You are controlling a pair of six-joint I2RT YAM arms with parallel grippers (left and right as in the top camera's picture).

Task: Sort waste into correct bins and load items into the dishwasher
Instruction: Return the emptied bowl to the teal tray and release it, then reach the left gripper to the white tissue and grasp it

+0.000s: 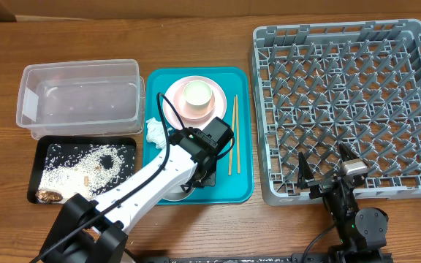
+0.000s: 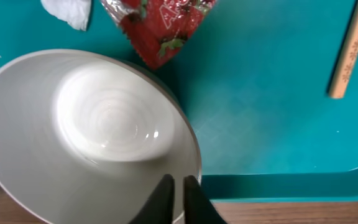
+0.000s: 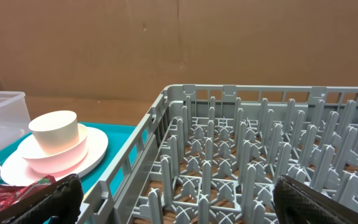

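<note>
The small white bowl (image 2: 104,124) sits at the lower edge of the teal serving tray (image 1: 243,131), filling the left of the left wrist view. The left tool (image 2: 179,182) is pinched nearly closed on the bowl's rim, with one finger inside the rim and one outside. The left arm (image 1: 141,186) runs from the lower left of the overhead frame diagonally up to the tray, its wrist bent down over the bowl.

Just above the bowl lie a red snack wrapper (image 2: 160,25) and a crumpled white tissue (image 1: 154,131). Higher on the tray, a pink plate (image 1: 221,98) carries a pink bowl (image 1: 183,109) with a cream cup (image 1: 196,93) in it. Two wooden chopsticks (image 1: 233,135) lie along the tray's right side.

Left of the tray, a clear plastic tub (image 1: 79,98) stands above a black tray (image 1: 42,157) strewn with rice-like grains (image 1: 86,164).

The grey dish rack (image 1: 342,109) takes up the right of the wooden bench (image 1: 196,36). The right arm (image 1: 360,223) sits low at the lower right, its right tool (image 3: 176,202) spread wide and holding nothing, pointing across the rack toward its far wall.
</note>
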